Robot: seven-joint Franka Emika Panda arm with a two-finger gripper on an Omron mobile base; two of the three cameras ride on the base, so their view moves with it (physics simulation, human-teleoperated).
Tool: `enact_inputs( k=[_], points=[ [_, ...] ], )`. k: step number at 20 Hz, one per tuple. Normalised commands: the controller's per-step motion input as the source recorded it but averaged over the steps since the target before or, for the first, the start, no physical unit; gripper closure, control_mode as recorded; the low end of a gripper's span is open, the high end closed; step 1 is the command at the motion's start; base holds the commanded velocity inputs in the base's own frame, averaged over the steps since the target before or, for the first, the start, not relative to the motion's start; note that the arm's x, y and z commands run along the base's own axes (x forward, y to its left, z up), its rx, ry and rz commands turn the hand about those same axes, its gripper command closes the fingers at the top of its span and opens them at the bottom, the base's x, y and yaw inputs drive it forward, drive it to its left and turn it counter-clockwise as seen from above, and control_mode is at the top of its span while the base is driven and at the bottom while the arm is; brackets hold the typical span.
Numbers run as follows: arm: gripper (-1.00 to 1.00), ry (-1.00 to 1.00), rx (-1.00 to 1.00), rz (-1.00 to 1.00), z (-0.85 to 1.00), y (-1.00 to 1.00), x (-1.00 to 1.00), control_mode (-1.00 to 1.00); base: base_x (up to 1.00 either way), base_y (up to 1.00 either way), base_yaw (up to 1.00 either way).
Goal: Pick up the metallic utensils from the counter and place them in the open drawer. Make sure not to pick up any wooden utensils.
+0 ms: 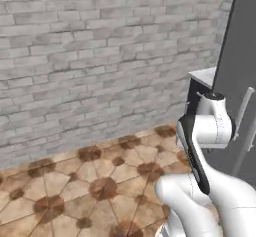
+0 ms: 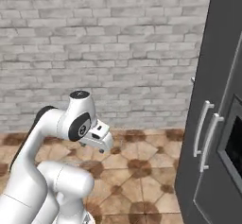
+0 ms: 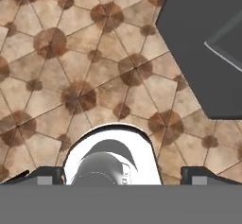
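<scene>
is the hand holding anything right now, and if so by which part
Nothing is held. In the hand view the hand is open, its two fingertips spread wide with only the tiled floor beyond them, beside the dark cabinet.

floor: tiled floor (image 3: 56, 76) is wide open under the hand
right side: tall dark cabinet (image 2: 212, 124) blocks
ahead: brick wall (image 1: 100, 56), well back

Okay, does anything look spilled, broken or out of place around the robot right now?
Nothing stands out. The tiled floor looks clean and unbroken, the brick wall is intact, and the dark cabinet has its doors shut with handles straight. The gripper points down at the floor with its jaws wide apart, holding nothing.
</scene>
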Motion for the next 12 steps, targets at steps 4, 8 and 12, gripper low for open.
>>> enact_inputs(
  k=[4,8,12],
  points=[
    [-1.0,0.0,0.0,0.0,0.0,0.0,0.0,1.0,0.2,0.13,1.0],
    [-1.0,0.0,0.0,0.0,0.0,0.0,0.0,1.0,0.2,0.0,1.0],
    [-1.0,0.0,0.0,0.0,0.0,0.0,0.0,1.0,0.1,0.0,1.0]
  ],
)
